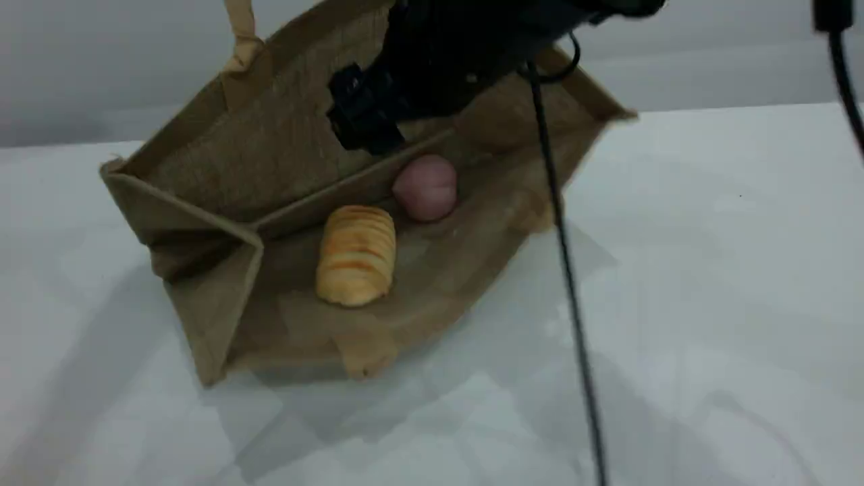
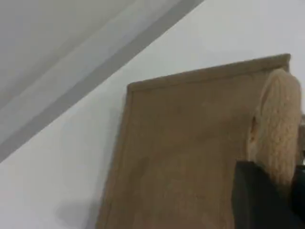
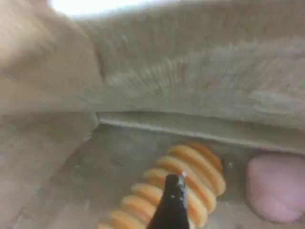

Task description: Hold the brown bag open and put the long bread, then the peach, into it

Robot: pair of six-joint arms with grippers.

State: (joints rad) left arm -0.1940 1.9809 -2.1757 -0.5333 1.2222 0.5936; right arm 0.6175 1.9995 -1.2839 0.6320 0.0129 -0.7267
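The brown bag [image 1: 270, 155] lies on its side with its mouth wide open toward the camera. One beige handle [image 1: 241, 34] is pulled up out of the top of the scene view. In the left wrist view that handle [image 2: 276, 124] runs down into my left gripper, whose dark fingertip [image 2: 257, 200] is shut on it. The long bread [image 1: 356, 255] and the peach [image 1: 426, 187] both rest on the bag's lower wall, side by side. My right gripper [image 1: 364, 128] hangs open inside the mouth, just above the peach and holding nothing. Its fingertip [image 3: 172, 205] shows over the bread [image 3: 190, 167], with the peach [image 3: 276, 188] to the right.
A black cable [image 1: 567, 270] hangs from the right arm across the bag's right edge and down over the white table [image 1: 709, 270]. The bag's far corner [image 1: 607, 108] sticks out to the right. A grey wall stands behind the table.
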